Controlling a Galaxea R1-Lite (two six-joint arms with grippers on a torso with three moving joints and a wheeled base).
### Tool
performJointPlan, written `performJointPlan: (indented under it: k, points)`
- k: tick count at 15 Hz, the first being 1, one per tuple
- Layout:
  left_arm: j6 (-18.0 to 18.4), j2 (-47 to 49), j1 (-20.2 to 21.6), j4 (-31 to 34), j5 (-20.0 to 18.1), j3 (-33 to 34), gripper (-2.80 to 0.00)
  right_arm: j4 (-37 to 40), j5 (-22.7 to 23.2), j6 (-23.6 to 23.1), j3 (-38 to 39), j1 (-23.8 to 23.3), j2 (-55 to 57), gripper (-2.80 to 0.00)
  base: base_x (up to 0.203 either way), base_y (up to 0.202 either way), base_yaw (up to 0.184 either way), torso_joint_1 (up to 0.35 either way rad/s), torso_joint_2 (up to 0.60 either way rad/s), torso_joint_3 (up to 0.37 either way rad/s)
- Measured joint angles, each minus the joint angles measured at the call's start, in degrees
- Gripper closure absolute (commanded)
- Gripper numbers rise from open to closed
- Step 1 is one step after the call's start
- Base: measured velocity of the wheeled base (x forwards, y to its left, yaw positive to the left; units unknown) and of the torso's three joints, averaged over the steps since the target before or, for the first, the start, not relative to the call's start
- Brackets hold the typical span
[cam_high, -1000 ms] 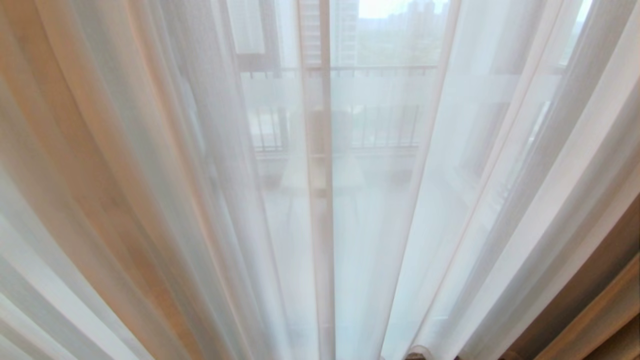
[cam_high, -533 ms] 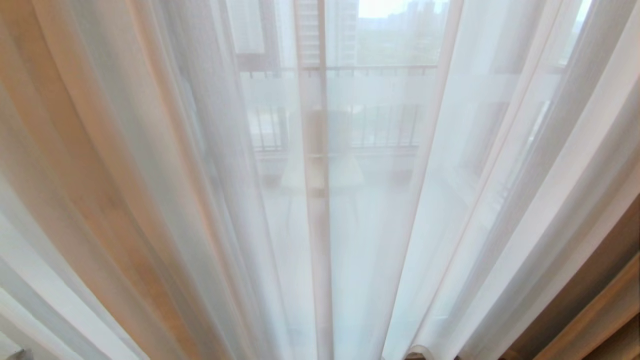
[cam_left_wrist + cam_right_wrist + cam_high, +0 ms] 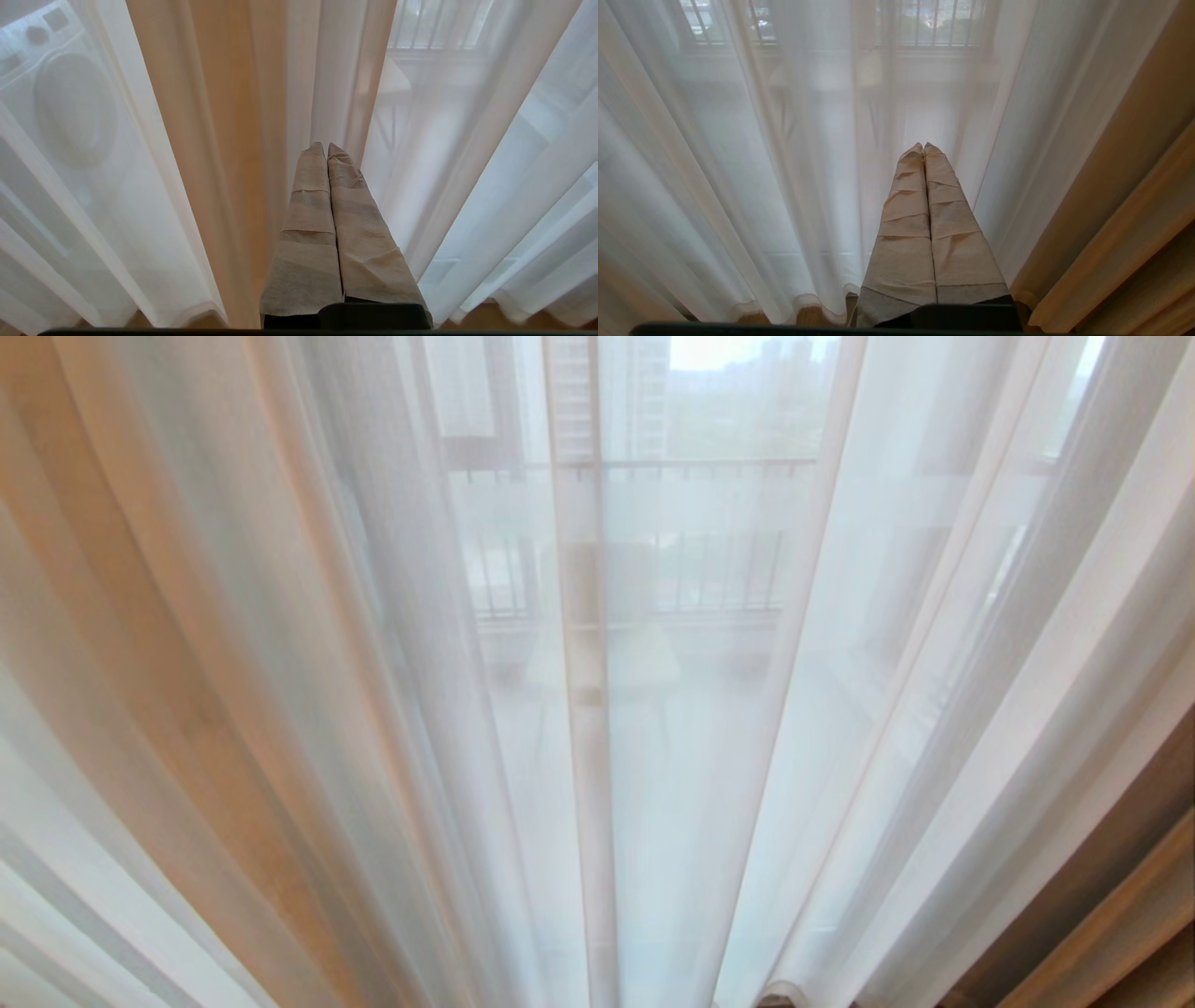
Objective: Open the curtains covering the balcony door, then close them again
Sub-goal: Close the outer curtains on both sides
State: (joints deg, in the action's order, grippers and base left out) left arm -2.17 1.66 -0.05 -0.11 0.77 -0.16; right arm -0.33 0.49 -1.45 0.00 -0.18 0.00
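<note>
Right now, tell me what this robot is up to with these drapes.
Nothing is being handled. The sheer white curtains hang drawn across the balcony door, with a thick beige curtain at the robot's right. The left gripper and the right gripper are both shut on nothing, pointing at the sheer fabric, holding no fold.

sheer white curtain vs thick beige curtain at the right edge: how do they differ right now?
The sheer white curtain lets the balcony railing show through; the thick beige curtain blocks all view. The sheer spans nearly the whole head view, while the beige one is bunched at the right edge. Both hang in vertical pleats to the floor.
</note>
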Motion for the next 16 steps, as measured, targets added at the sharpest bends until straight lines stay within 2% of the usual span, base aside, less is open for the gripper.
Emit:
performJointPlan:
  k: [16]
  points:
    - [-0.09, -1.47, 0.05, 0.01, -0.14, 0.06, 0.0, 0.02, 0.02, 0.02, 0.0, 0.0, 0.0, 0.0, 0.0, 0.0, 0.0, 0.0, 0.0, 0.0]
